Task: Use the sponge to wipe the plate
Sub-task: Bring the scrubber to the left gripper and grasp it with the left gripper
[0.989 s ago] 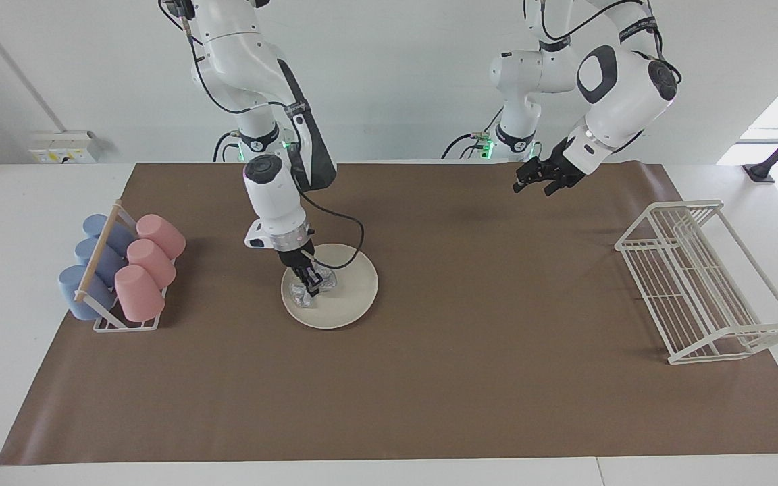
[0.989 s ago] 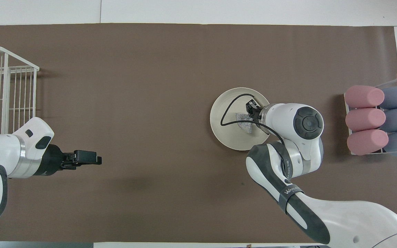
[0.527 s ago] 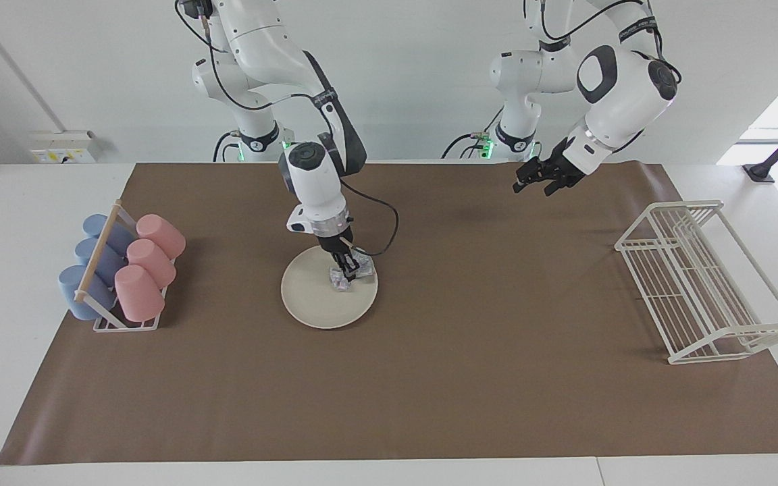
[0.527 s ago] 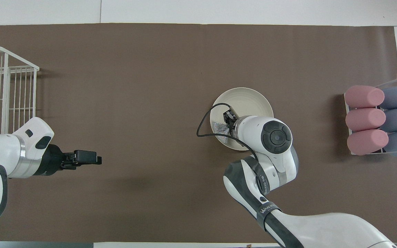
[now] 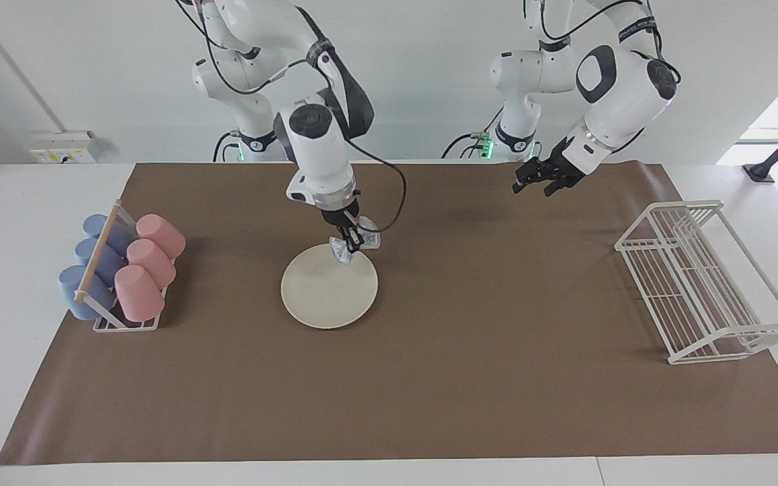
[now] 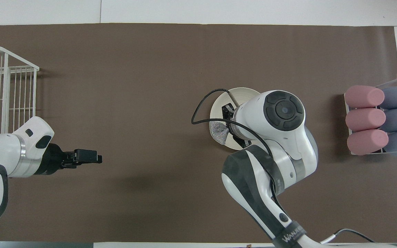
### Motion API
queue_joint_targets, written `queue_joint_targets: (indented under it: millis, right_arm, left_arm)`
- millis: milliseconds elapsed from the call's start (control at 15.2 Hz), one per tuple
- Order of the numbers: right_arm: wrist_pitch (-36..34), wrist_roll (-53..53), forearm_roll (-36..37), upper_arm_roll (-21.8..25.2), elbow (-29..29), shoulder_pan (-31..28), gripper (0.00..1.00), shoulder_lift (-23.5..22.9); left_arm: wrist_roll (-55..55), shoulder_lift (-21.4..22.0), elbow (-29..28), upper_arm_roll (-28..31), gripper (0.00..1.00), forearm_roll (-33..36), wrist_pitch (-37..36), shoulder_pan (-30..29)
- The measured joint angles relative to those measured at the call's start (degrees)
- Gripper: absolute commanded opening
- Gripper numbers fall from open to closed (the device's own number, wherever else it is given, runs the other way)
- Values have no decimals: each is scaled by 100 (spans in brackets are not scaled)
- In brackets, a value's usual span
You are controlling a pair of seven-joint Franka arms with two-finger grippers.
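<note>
The cream-white plate (image 5: 325,293) lies flat on the brown mat, nearer the right arm's end; in the overhead view only a strip of the plate (image 6: 219,105) shows beside the arm. My right gripper (image 5: 352,241) is shut on the silvery-grey sponge (image 5: 339,252) and holds it raised over the plate's rim nearest the robots. In the overhead view the sponge (image 6: 219,131) hangs under the right gripper (image 6: 228,120) at the plate's edge. My left gripper (image 5: 534,182) waits in the air over bare mat and also shows in the overhead view (image 6: 90,157).
A cup rack (image 5: 119,270) with pink and blue cups stands at the right arm's end, also in the overhead view (image 6: 379,120). A white wire rack (image 5: 699,283) stands at the left arm's end, also in the overhead view (image 6: 2,89).
My right gripper dragged the sponge across the plate toward the left arm's end, then toward the robots, and lifted it off the plate's surface. The left arm has not moved.
</note>
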State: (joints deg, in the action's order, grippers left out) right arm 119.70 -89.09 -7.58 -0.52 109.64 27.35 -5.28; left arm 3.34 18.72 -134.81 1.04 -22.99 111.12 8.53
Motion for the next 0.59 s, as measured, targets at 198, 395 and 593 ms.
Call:
queue_joint_targets:
  millis: [198, 395, 593]
  right_arm:
    - [-911, -600, -1, -52, -640, 68, 0, 510]
    - [-1345, -1384, 1, -70, -1093, 354, 0, 722]
    - [-1631, -2169, 75, -86, -1305, 782, 0, 698]
  left_arm:
    - [6, -9, 5, -10, 100, -1296, 42, 3]
    - [3, -7, 55, -67, 100, -2428, 41, 24]
    - [0, 5, 135, -114, 100, -3584, 4, 122]
